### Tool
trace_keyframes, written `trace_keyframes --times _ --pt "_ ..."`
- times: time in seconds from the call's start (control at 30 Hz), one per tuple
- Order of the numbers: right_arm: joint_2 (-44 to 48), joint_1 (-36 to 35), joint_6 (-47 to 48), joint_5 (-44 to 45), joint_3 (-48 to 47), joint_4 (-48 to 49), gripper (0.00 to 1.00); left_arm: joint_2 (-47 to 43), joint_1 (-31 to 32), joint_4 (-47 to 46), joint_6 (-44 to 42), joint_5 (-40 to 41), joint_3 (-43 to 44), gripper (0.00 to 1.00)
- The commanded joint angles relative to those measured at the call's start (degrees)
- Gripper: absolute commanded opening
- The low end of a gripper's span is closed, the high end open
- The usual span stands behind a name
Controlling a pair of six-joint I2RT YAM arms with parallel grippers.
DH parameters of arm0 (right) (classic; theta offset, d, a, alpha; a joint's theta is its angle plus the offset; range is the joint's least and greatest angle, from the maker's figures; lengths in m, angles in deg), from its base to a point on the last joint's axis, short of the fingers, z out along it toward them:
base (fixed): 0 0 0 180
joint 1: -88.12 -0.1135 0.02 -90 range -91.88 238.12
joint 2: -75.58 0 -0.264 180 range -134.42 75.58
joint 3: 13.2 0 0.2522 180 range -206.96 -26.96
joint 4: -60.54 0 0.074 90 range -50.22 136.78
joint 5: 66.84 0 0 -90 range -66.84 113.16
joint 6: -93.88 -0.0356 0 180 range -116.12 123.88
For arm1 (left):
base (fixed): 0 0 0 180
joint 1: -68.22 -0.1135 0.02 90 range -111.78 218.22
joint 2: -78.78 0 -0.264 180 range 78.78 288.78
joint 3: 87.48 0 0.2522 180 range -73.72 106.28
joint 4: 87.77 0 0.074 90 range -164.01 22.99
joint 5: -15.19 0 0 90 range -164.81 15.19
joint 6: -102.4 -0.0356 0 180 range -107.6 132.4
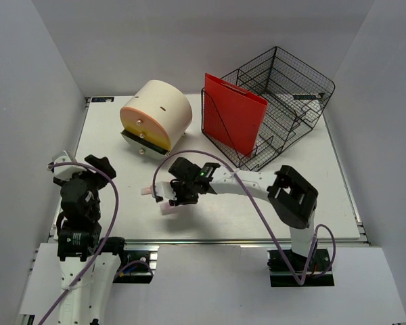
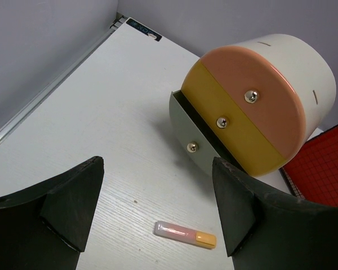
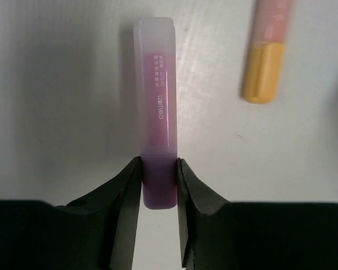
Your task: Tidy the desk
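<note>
The desk (image 1: 328, 203) is a white tabletop. My right gripper (image 1: 172, 200) is shut on the purple cap end of a pink-purple highlighter (image 3: 156, 107), which points away from the jaws (image 3: 159, 169) just over the desk surface. In the top view this highlighter (image 1: 168, 208) sticks out toward the near-left. A pink highlighter with an orange cap (image 3: 265, 56) lies loose just beside it, also in the top view (image 1: 147, 192) and the left wrist view (image 2: 185, 234). My left gripper (image 1: 98, 166) is open and empty, hovering at the left with the orange-capped highlighter ahead of its fingers (image 2: 158, 208).
A round cream drawer organizer (image 1: 155, 115) with peach, yellow and grey drawers stands at the back left; its grey bottom drawer (image 2: 200, 149) is slightly open. A black wire mesh rack (image 1: 284, 101) holding a red file folder (image 1: 233, 122) stands at the back right.
</note>
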Motion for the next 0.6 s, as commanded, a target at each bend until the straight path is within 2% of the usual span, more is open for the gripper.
trace_keyframes --times 0.0,0.07,0.2,0.27,0.43,0.57 --pt "6.9 0.1 3.1 7.5 -6.3 -1.5 0.00 -0.4 -0.3 0.7 0.4 1.6 0.3 0.87" --pt "6.7 0.6 5.3 11.5 -9.0 -1.5 0.00 -0.4 -0.9 0.7 0.5 1.7 0.4 0.87" --pt "2.6 0.9 8.0 20.6 -21.9 -7.1 0.00 -1.3 -0.9 1.0 0.6 3.5 0.5 0.87" --pt "-0.3 1.1 9.1 24.2 -25.3 -7.4 0.00 -1.4 -0.9 1.5 0.9 4.8 0.5 0.87" --pt "-4.5 0.6 16.2 37.2 -29.2 -0.8 0.00 -1.8 -0.9 1.7 1.1 5.6 0.5 0.87" --pt "-9.0 -0.1 21.7 43.9 -31.7 4.3 0.00 -2.1 -0.9 2.7 1.9 7.8 0.8 0.87"
